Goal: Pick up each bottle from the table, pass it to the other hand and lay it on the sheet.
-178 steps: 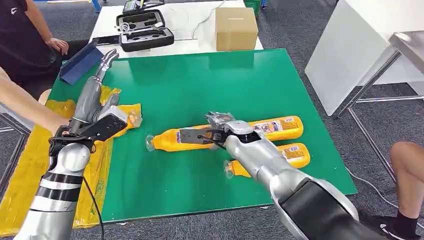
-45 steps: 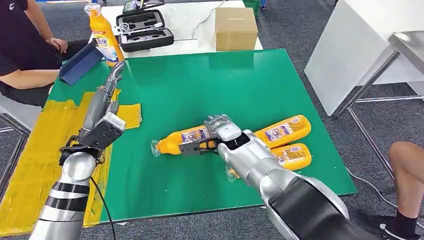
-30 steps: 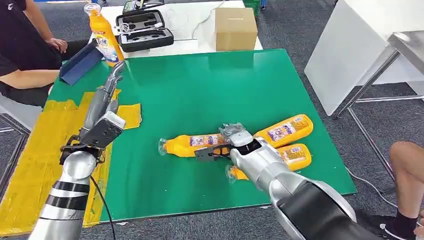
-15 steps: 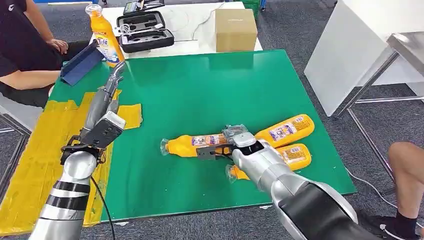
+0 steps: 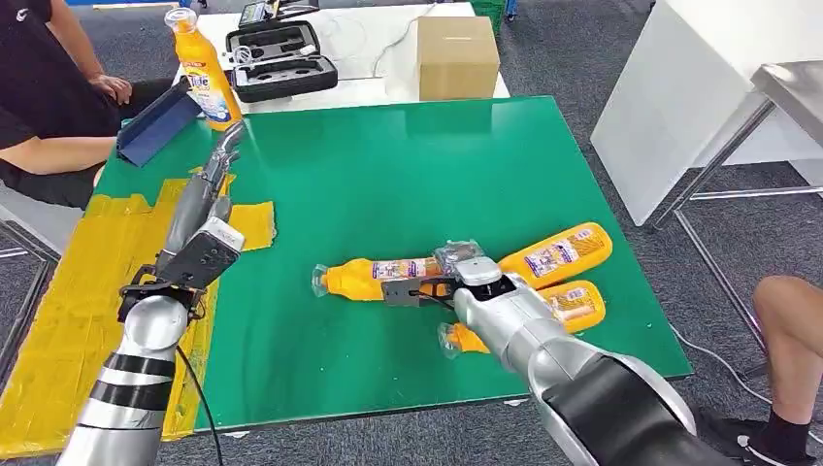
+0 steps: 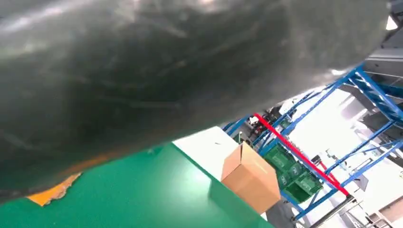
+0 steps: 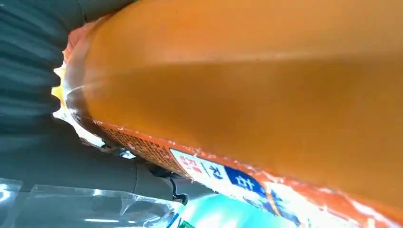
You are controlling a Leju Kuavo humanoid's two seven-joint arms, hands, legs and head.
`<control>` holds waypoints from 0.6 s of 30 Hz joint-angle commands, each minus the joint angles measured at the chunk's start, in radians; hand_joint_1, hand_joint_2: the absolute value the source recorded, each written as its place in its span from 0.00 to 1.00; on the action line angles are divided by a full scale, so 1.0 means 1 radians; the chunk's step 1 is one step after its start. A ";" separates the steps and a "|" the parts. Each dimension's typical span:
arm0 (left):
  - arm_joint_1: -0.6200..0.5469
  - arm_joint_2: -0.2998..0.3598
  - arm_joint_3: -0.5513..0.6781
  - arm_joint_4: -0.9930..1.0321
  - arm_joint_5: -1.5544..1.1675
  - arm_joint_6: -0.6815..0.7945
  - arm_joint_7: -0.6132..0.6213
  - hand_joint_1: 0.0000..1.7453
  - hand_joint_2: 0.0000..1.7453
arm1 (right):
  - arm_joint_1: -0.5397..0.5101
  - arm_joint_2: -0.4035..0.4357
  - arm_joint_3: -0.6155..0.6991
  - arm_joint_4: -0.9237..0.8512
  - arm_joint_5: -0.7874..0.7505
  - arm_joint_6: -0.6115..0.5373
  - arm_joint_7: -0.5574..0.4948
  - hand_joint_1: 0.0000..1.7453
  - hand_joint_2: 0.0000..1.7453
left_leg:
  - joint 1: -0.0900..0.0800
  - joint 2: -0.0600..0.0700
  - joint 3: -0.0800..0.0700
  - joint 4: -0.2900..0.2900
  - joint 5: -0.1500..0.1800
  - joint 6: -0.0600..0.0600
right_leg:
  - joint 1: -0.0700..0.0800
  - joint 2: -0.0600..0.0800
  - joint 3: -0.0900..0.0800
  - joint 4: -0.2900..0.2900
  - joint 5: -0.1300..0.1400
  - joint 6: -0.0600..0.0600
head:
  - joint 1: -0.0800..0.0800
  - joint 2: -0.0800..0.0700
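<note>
An orange bottle [image 5: 364, 279] lies across the green table [image 5: 388, 165], cap end toward the left, and my right hand [image 5: 464, 267] grips its body. Close up in the right wrist view, that bottle [image 7: 247, 95] presses against the hand's ribbed cover. Two more orange bottles [image 5: 558, 252] [image 5: 575, 303] lie just right of the hand. My left hand [image 5: 206, 189] hovers with fingers stretched out and holds nothing, above the edge of the yellow sheet [image 5: 58, 311] at the table's left side. Another orange bottle [image 5: 201, 73] stands upright on the green table, at its back left edge.
A cardboard box [image 5: 457, 53] and a black open case [image 5: 279, 60] sit beyond the green table, and a blue folder sits on its back left corner. A person [image 5: 39, 87] sits at the far left; a person's leg [image 5: 791, 320] is at the right. A white table [image 5: 679, 87] stands right.
A bottle that lay on the sheet now stands at the back of the green table, and the person's arm has withdrawn. My right hand has turned and shifted its bottle slightly rightward. The left hand barely moved.
</note>
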 commanded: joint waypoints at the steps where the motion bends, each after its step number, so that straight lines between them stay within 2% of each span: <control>1: -0.018 -0.003 0.013 0.061 0.073 -0.067 0.018 0.00 0.00 | -0.019 -0.002 -0.063 0.026 -0.029 -0.023 -0.011 1.00 1.00 | 0.001 -0.001 0.002 0.000 -0.001 -0.001 | 0.001 -0.003 0.003 0.000 -0.001 -0.002 | 0.000 0.000; 10: -0.017 0.003 0.020 0.067 0.117 -0.105 0.026 0.00 0.00 | -0.026 0.001 -0.085 0.018 -0.047 -0.047 -0.017 1.00 1.00 | 0.001 -0.001 0.002 0.000 0.000 -0.001 | 0.001 -0.002 0.002 0.000 -0.001 -0.001 | 0.000 0.000; 13: 0.022 0.007 0.070 0.062 0.271 -0.188 0.048 0.00 0.00 | -0.058 0.006 -0.145 -0.037 -0.098 -0.165 -0.057 1.00 1.00 | 0.001 -0.001 0.002 0.000 -0.001 -0.001 | 0.001 -0.002 0.003 0.000 -0.001 -0.002 | 0.000 0.000; 14: 0.087 0.006 0.113 0.027 0.373 -0.229 0.070 0.00 0.00 | -0.055 0.006 -0.177 -0.138 -0.131 -0.285 -0.119 1.00 1.00 | 0.001 -0.001 0.002 0.000 -0.001 -0.001 | 0.001 -0.002 0.002 0.000 -0.001 -0.002 | 0.000 0.000; 15: 0.252 -0.008 0.174 -0.065 0.489 -0.273 0.074 0.00 1.00 | 0.088 -0.038 -0.172 -0.608 -0.203 -0.300 -0.115 1.00 1.00 | 0.000 0.000 0.001 0.000 0.000 -0.001 | 0.000 -0.001 0.001 0.000 0.000 -0.001 | 0.000 0.000; 18: 0.240 -0.011 0.167 -0.063 0.489 -0.277 0.077 0.00 1.00 | 0.104 -0.049 -0.159 -0.619 -0.209 -0.296 -0.105 1.00 1.00 | -0.001 0.008 0.003 -0.001 -0.003 -0.001 | 0.000 0.007 0.001 0.000 -0.001 -0.001 | 0.000 0.000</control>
